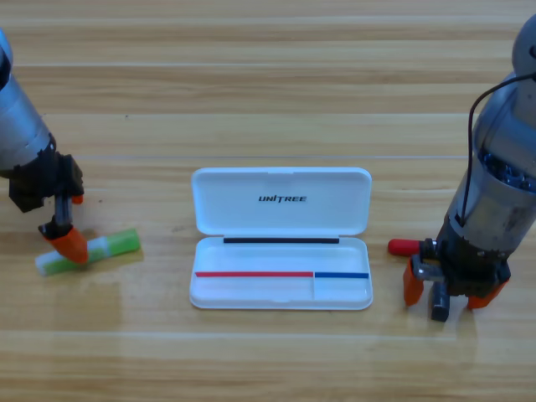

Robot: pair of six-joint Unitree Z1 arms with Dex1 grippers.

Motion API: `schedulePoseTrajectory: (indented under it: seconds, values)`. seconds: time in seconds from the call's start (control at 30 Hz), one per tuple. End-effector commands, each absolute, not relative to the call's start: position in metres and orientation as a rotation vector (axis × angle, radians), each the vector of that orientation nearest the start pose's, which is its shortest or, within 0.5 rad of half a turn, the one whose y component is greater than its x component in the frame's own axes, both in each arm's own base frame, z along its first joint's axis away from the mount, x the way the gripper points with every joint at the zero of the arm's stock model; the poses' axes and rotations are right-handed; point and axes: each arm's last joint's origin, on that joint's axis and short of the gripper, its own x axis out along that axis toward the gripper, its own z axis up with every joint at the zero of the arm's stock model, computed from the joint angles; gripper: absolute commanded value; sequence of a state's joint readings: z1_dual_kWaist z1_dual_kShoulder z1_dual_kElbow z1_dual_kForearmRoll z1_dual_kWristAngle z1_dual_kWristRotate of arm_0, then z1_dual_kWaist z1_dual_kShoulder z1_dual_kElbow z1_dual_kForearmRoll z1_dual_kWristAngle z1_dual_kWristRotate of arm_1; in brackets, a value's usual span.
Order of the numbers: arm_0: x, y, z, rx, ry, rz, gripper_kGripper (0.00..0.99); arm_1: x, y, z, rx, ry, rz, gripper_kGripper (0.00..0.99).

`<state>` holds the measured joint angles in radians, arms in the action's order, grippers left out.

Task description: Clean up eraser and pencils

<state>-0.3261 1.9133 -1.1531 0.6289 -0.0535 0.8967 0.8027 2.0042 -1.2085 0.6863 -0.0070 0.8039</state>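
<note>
The light green pencil with a white end lies tilted on the table at the left. My left gripper points down onto its left half, one orange tip above it. At the right, only the red end of the black pencil shows; the rest is hidden under my right gripper. That gripper stands over it with its orange jaws spread wide. A small dark block shows between those jaws; I cannot tell whether it is the eraser. The white UNITREE case lies open in the middle, between the two arms.
The case's lid is folded back, away from the table's front edge. Bare wooden table surrounds the case, with a gap between it and each arm.
</note>
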Motion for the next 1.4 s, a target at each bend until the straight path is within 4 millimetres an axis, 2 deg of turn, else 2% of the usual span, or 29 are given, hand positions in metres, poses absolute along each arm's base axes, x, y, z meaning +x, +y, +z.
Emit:
schedulePoseTrajectory:
  seconds: [0.03,0.1,0.23,0.37,0.47,0.53,0.67,0.73,0.77,0.8,0.83,1.0,1.1,1.3,1.4]
  values:
    - [0.317,-0.118,0.183,0.933,1.2,-0.937,0.96,0.242,0.248,0.136,-0.064,1.599,-0.06,0.383]
    - [0.317,-0.119,0.18,0.935,1.2,-0.937,0.96,0.242,0.249,0.136,-0.068,1.602,-0.054,0.273]
    - [0.316,-0.121,0.174,0.934,1.208,-0.942,0.956,0.242,0.25,0.132,-0.072,1.62,-0.047,0.196]
    - [0.315,-0.122,0.169,0.936,1.213,-0.947,0.917,0.241,0.252,0.135,-0.088,1.623,0.001,0.003]
    - [0.315,-0.123,0.166,0.935,1.223,-0.95,0.896,0.235,0.256,0.151,-0.161,1.604,0.093,0.0]
    - [0.315,-0.123,0.165,0.935,1.227,-0.952,0.856,0.227,0.261,0.172,-0.291,1.568,0.224,0.0]
    - [0.315,-0.123,0.161,0.935,1.239,-0.957,0.741,0.21,0.266,0.217,-0.608,1.478,0.511,0.0]
    - [0.316,-0.123,0.159,0.935,1.244,-0.962,0.676,0.202,0.268,0.233,-0.819,1.432,0.723,0.0]
    - [0.316,-0.123,0.158,0.933,1.245,-0.963,0.667,0.198,0.269,0.239,-0.932,1.411,0.853,0.0]
    - [0.316,-0.123,0.157,0.933,1.248,-0.964,0.666,0.197,0.269,0.243,-0.984,1.396,0.908,0.0]
    - [0.316,-0.123,0.156,0.933,1.251,-0.965,0.664,0.196,0.268,0.246,-1.044,1.384,0.97,0.0]
    - [0.316,-0.123,0.154,0.932,1.255,-0.977,0.5,0.191,0.274,0.246,-1.219,1.335,1.208,0.0]
    - [0.316,-0.124,0.154,0.933,1.251,-0.985,0.336,0.196,0.285,0.242,-1.281,1.292,1.277,0.0]
    - [0.314,-0.123,0.163,0.942,1.228,-0.985,0.0,0.213,0.317,0.241,-1.285,1.221,1.279,0.0]
    - [0.312,-0.122,0.17,0.952,1.207,-0.986,0.0,0.221,0.332,0.24,-1.28,1.191,1.281,0.0]
